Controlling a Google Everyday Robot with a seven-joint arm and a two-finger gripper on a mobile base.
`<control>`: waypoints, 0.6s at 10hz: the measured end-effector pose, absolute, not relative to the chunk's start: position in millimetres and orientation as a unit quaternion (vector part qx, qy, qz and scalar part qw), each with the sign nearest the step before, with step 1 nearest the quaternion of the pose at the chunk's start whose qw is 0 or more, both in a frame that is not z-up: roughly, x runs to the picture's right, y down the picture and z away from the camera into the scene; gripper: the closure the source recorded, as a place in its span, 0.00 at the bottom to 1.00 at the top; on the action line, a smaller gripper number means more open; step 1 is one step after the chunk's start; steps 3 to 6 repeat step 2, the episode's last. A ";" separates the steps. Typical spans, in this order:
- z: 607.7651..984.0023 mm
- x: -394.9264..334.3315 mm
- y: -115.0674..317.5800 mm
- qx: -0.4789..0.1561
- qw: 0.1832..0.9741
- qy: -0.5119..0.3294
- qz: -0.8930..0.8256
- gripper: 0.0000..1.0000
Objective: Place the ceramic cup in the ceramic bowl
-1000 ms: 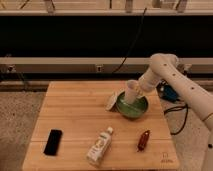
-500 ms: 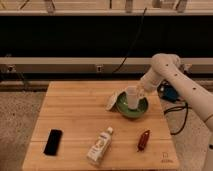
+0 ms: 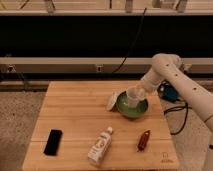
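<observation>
- I see the end effector (image 3: 136, 93) releasing the ceramic cup (image 3: 133, 97), low over the ceramic bowl (image 3: 132, 108) on the table (image 3: 75, 115).
- Left, I think: finish releasing, retract.

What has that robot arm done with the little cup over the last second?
The end effector has started releasing the ceramic cup, which now sits down inside the ceramic bowl. The bowl, the bottle, the black phone and the small reddish object stayed where they were.

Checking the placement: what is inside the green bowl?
The ceramic cup stands over the ceramic bowl, with the gripper at it. The cup hides the bowl's floor beneath, so contact is unclear.
</observation>
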State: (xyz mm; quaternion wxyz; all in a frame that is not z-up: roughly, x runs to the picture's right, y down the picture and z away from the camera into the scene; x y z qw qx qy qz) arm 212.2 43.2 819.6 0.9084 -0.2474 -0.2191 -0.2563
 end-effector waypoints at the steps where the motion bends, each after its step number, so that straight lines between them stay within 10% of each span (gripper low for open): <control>1: 818.8 213.1 42.4 -0.247 0.908 -0.219 -0.256 0.36; 6: 818.2 213.9 43.1 -0.249 0.908 -0.219 -0.257 0.25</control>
